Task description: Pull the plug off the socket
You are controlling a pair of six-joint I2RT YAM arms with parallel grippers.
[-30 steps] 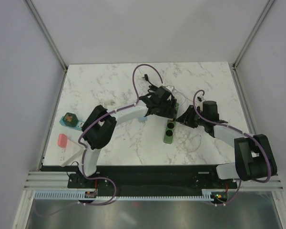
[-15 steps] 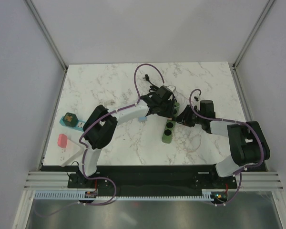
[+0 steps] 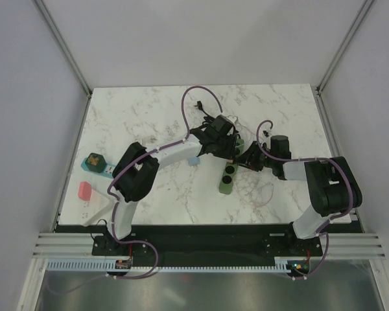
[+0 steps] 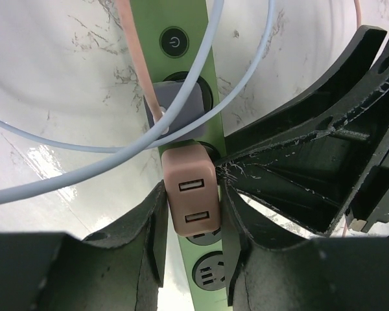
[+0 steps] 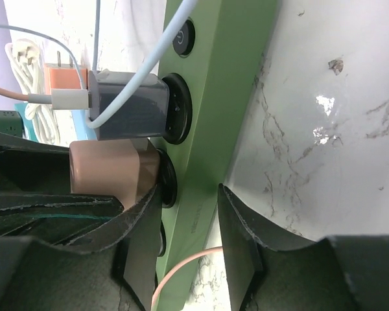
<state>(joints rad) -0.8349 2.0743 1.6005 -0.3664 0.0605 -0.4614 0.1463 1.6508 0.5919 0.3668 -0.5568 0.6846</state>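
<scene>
A green power strip (image 3: pixel 227 178) lies mid-table. In the left wrist view a pink USB plug (image 4: pixel 193 194) sits in the strip (image 4: pixel 188 26), just below a grey plug (image 4: pixel 178 110) that carries a pink and a pale blue cable. My left gripper (image 4: pixel 192 197) is shut on the pink plug, one finger on each side; it also shows in the top view (image 3: pixel 225 144). My right gripper (image 5: pixel 188 194) is closing on the strip's (image 5: pixel 227 78) edge beside the pink plug (image 5: pixel 107 168), one finger over the top face and one on the marble side. It shows in the top view (image 3: pixel 244 157).
A teal adapter (image 3: pixel 94 162) and a pink block (image 3: pixel 85 190) lie at the table's left edge. A black cable end (image 3: pixel 198 103) lies behind the strip. An orange charger (image 5: pixel 58 78) with a coiled white cable sits beyond the grey plug. Side walls close in on both sides.
The right arm has folded in and its gripper has moved left onto the strip. The strip's near end has swung slightly left. The left gripper has stayed in place.
</scene>
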